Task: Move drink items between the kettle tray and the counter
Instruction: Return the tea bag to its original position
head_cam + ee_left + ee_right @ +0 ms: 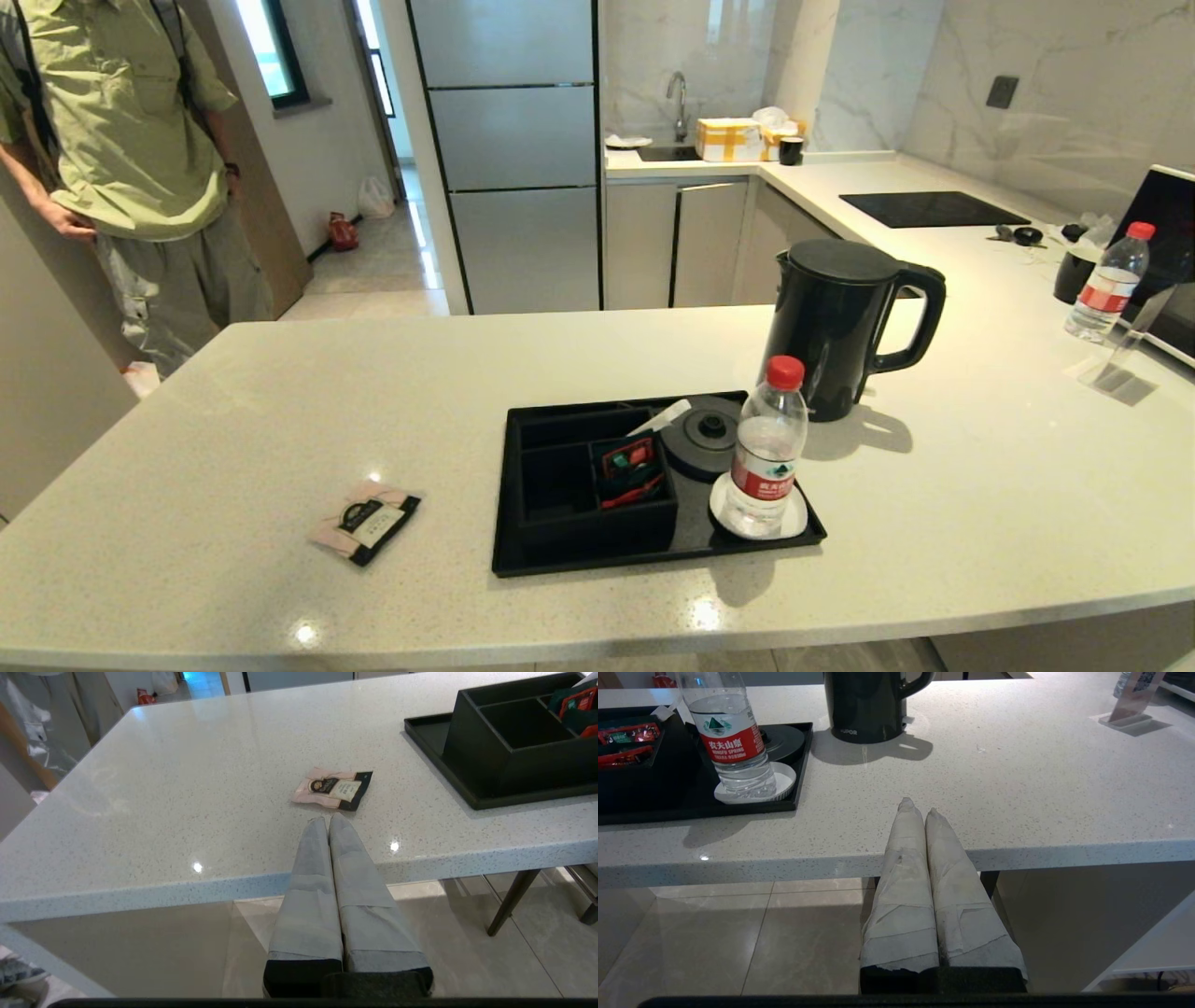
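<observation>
While both arms sit low in front of the counter (280, 392), off the head view, each wrist view shows its own tool. The left gripper (327, 820) has its taped fingers (308, 891) pressed together, holding nothing, tips at the near counter edge just short of the sachet (332, 788). The right gripper (917, 807) is likewise closed tight and empty, its tips over the near edge, right of the tray (738, 807).

The sachet (365, 521) lies flat on the counter, left of the tray (653, 555) and apart from it. The tray sits near the middle of the counter. A bottle (767, 448) stands upright on the white coaster (724, 509) in the tray's near right corner. Just behind it lies the round base (705, 434), bare. The kettle (836, 322) stands on the counter itself, just beyond the tray's far right corner, handle to the right. Red-and-green packets (630, 467) fill one small compartment in the middle of the tray; the compartments to their left look empty.

A second bottle (1108, 282) stands far right on the counter. A hob (934, 208) is set in the far counter, and a person (121, 159) in a green shirt stands at far left
</observation>
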Robot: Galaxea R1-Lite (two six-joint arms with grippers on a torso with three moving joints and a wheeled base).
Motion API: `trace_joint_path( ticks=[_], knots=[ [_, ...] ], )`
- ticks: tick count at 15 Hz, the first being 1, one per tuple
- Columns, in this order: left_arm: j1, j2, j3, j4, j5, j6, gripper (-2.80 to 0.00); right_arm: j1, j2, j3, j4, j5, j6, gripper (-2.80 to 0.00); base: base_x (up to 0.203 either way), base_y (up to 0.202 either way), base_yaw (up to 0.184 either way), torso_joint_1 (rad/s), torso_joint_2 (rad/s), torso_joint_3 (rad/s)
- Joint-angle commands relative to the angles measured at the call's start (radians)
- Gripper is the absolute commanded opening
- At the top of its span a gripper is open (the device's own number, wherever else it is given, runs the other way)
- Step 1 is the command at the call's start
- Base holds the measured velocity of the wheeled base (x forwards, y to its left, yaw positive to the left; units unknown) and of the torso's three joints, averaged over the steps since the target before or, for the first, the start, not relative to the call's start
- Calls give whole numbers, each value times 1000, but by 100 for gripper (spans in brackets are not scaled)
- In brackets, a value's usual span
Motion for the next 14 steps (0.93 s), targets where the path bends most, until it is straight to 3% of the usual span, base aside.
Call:
trace_joint_path(
  ticks=[1,3,4,6,9,11,14],
  knots=[
    [0,3,-7,9,2,-1,-280,0,0,2,0,1,-1,-280,0,0,0,0,0,0],
    [0,32,-68,44,16,35,-280,0,0,2,0,1,-1,-280,0,0,0,0,0,0],
    [1,87,-155,77,33,32,-280,0,0,2,0,1,-1,-280,0,0,0,0,0,0],
    [9,284,-343,142,69,-14,-280,0,0,2,0,1,-1,-280,0,0,0,0,0,0],
    [65,619,-631,392,152,-86,-280,0,0,2,0,1,-1,-280,0,0,0,0,0,0],
    [72,849,-690,541,145,-136,-280,0,0,2,0,1,-1,-280,0,0,0,0,0,0],
    [-31,1086,-699,645,126,-225,-280,0,0,2,0,1,-1,-280,0,0,0,0,0,0]
  ],
)
